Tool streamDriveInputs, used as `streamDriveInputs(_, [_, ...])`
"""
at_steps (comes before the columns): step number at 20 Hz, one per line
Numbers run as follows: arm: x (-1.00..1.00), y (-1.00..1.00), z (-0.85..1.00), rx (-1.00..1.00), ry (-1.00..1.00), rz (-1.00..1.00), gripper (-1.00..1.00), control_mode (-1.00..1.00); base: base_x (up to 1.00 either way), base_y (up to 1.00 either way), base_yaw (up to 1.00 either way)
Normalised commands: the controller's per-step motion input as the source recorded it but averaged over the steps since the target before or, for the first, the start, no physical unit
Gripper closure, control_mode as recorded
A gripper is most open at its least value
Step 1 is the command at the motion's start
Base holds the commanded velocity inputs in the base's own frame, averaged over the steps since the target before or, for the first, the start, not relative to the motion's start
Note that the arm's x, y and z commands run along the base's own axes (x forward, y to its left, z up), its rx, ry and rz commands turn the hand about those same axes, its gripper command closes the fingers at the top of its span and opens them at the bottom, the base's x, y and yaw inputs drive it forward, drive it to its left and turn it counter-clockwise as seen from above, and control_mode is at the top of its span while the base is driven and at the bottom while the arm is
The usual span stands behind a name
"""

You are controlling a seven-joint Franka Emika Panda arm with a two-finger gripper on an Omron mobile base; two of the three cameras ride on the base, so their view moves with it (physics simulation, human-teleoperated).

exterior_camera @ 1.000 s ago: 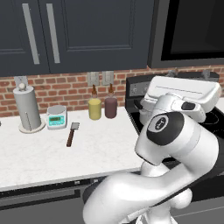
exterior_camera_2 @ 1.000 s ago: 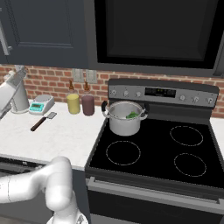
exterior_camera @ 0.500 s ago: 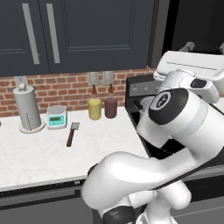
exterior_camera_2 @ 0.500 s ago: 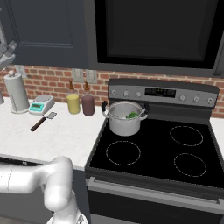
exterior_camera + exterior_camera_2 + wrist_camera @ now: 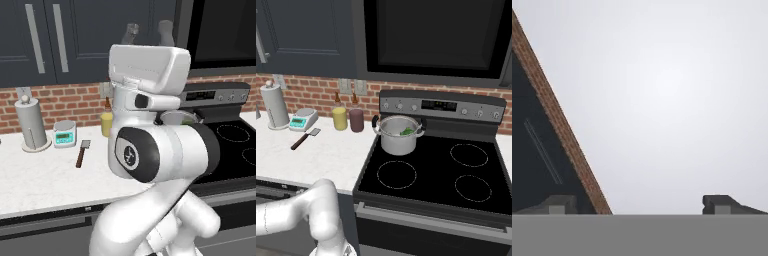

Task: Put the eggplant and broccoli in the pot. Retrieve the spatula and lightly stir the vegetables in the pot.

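The steel pot (image 5: pixel 399 136) stands on the stove's back left burner, and the green broccoli (image 5: pixel 407 131) shows inside it. I cannot make out the eggplant; it is hidden. The spatula (image 5: pixel 304 139) lies flat on the white counter, its grey blade toward the wall; the left base view has the spatula (image 5: pixel 81 152) beside the scale. My gripper (image 5: pixel 149 31) is raised high in front of the dark upper cabinets, fingers pointing up, open and holding nothing. In the hand view the gripper (image 5: pixel 639 205) has its tips wide apart with nothing between them. My arm hides most of the pot (image 5: pixel 176 118).
A paper towel roll (image 5: pixel 274 105), a small scale (image 5: pixel 303 119), a yellow jar (image 5: pixel 339 118) and a maroon jar (image 5: pixel 356 120) line the brick backsplash. The black stove (image 5: pixel 471 175) fills the right side, with a microwave above it.
My arm has swung left, away from the stove, and the hand has risen and turned fingers-up before the cabinets. The pot, spatula and jars stay where they were.
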Motion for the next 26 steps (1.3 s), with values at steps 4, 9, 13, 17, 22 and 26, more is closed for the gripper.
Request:
streamDriveInputs(4, [0.19,0.0,0.04,-0.98,-0.01,0.07,-1.0,-1.0,0.0,0.0,0.0])
streamDriveInputs(9, [0.39,-0.02,0.27,-0.87,0.01,0.0,-1.0,-1.0,0.0,0.0,0.0])
streamDriveInputs(13, [0.61,-0.23,0.21,-0.75,0.17,-0.11,-1.0,-1.0,0.0,0.0,0.0])
streamDriveInputs(17, [0.83,-0.35,0.03,-0.41,0.45,-0.31,-1.0,-1.0,0.0,0.0,0.0])
streamDriveInputs(22, [0.33,0.06,0.0,0.17,0.69,-0.22,-1.0,-1.0,0.0,0.0,0.0])
streamDriveInputs(26, [-0.4,0.07,0.21,0.52,0.32,-0.07,-1.0,-1.0,0.0,0.0,0.0])
